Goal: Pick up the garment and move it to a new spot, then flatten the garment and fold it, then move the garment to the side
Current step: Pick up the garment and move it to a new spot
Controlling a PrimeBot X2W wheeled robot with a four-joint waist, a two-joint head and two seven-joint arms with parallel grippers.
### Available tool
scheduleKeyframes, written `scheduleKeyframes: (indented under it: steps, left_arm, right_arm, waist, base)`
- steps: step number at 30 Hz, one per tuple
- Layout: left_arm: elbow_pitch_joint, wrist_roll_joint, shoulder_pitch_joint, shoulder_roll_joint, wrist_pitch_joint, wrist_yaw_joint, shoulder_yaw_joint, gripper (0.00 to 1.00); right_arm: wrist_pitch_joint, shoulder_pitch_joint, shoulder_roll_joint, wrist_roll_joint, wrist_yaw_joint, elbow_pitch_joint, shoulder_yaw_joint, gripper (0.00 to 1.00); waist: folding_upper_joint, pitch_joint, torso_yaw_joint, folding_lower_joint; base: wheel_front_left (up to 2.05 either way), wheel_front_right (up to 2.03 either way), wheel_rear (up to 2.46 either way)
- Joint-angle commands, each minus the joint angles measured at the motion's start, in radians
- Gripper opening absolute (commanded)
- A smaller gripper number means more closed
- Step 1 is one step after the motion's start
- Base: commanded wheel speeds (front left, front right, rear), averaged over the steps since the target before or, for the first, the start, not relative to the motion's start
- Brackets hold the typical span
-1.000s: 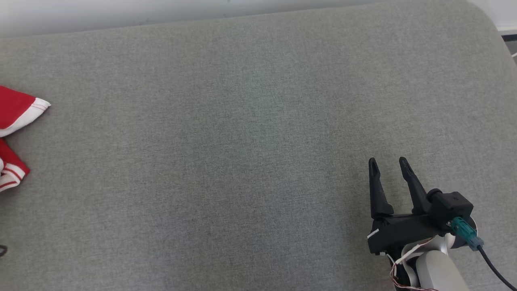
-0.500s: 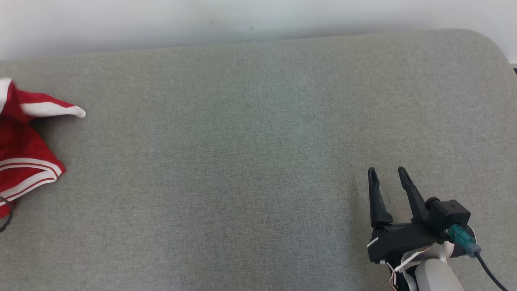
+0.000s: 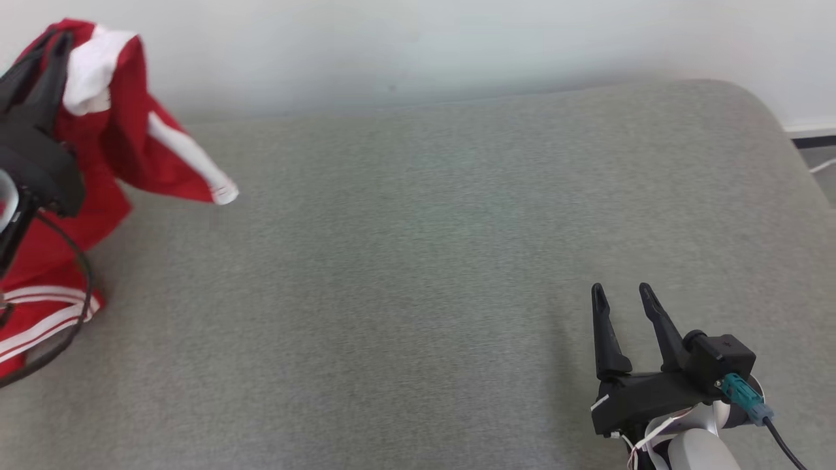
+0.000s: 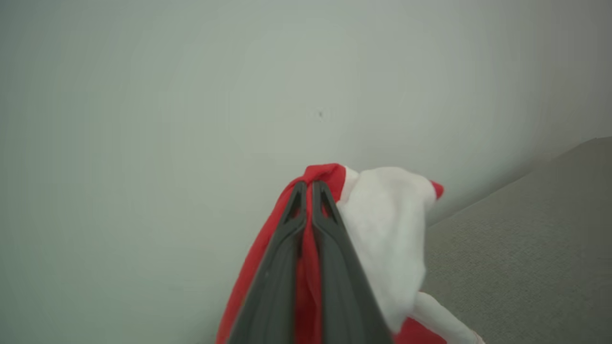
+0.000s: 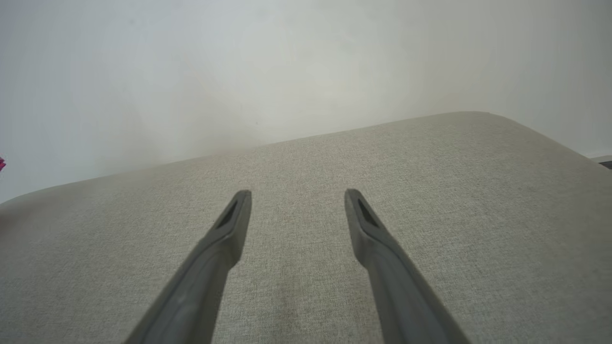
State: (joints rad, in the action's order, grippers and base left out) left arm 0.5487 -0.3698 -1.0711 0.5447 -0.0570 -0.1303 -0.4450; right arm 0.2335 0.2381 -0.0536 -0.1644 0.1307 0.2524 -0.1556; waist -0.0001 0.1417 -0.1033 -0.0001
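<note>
The garment [image 3: 124,147] is red cloth with white trim and stripes, hanging at the far left of the head view down to the grey cushion. My left gripper [image 3: 46,46] is shut on its top fold, and the lower striped hem [image 3: 39,320] lies on the cushion. In the left wrist view the two dark fingers [image 4: 330,248] pinch red fabric between them, with a white panel of the garment [image 4: 387,224] bulging to their right. My right gripper [image 3: 617,295] stands open at the lower right over bare cushion, its fingers [image 5: 229,224] spread wide with nothing between them.
The grey fabric cushion [image 3: 418,261] spans the whole work area, with a rounded corner at the far right [image 3: 757,104]. A pale wall [image 3: 418,46] rises behind it. A black cable [image 3: 72,307] loops from my left wrist in front of the garment.
The left gripper has risen with the garment, lifting part of it off the cushion and carrying it rightward into view. The camera has tilted up, showing more wall. The right gripper holds its pose.
</note>
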Motion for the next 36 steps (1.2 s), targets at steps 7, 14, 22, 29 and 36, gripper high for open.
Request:
scheduleKeyframes:
  steps: [7,14,22,29,36]
  left_arm:
    - [-0.165,-0.021,0.018,0.007,0.058,0.003,-0.025,0.0]
    - [-0.288,-0.034,0.013,-0.026,0.107,0.007,-0.056,0.0]
    - [-0.391,-0.049,0.041,-0.104,0.117,0.016,-0.112,0.0]
    - [-0.475,-0.051,0.18,-0.124,0.094,0.047,-0.162,0.0]
    - [-0.501,-0.052,0.342,-0.105,0.037,0.093,-0.181,0.0]
  right_arm:
    - [0.013,-0.009,0.003,-0.013,0.0,0.011,0.004,1.0]
    - [0.023,-0.006,0.004,-0.038,0.0,0.026,-0.003,1.0]
    - [0.029,-0.003,0.004,-0.046,0.0,0.03,-0.003,1.0]
    - [0.032,0.0,0.004,-0.036,0.0,0.034,0.014,1.0]
    - [0.03,-0.011,0.003,-0.016,0.0,0.035,0.017,1.0]
  waist:
    - [0.0001,-0.022,-0.118,0.0001]
    - [0.0001,-0.018,-0.205,0.0001]
    - [0.0001,-0.004,-0.243,0.0001]
    - [0.0001,0.008,-0.203,0.0001]
    - [0.0001,-0.004,-0.123,0.0001]
  base:
    - [0.0,0.0,0.0]
    - [0.0,0.0,0.0]
    - [0.0,0.0,0.0]
    - [0.0,0.0,0.0]
    - [0.0,0.0,0.0]
